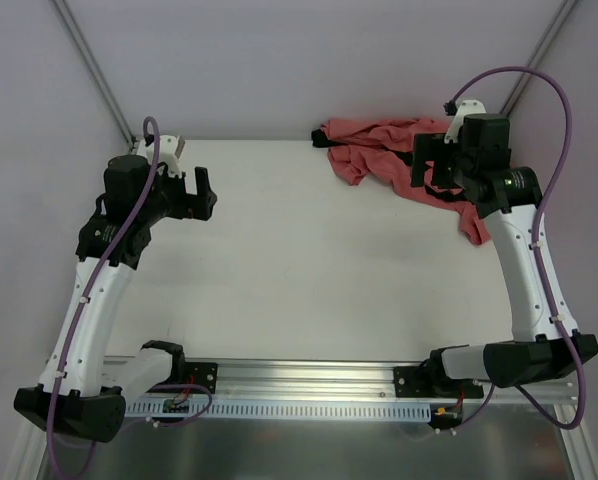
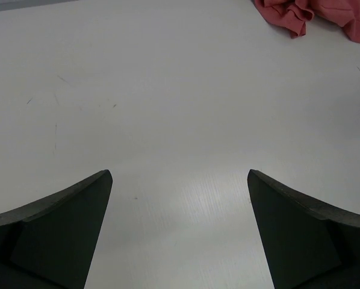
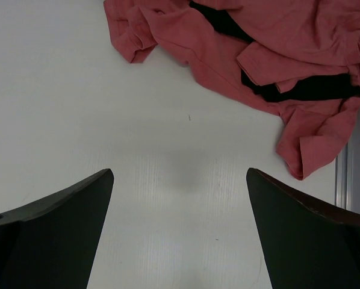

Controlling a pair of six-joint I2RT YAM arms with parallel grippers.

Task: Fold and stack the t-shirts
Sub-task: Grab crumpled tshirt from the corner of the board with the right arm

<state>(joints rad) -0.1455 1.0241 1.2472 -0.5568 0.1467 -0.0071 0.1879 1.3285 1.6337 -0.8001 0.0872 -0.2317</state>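
While the t-shirts (image 1: 379, 150) lie crumpled at the far right corner of the surface (image 1: 309, 260), none is folded | heap count unclear, perhaps several | left and right jaws wide, empty

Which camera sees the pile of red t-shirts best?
The right wrist camera: the t-shirts fill its top close up, folds and sleeves clear, though cropped. The top camera shows the pile small in the far right corner, partly behind the right arm. The left wrist camera catches only an edge.
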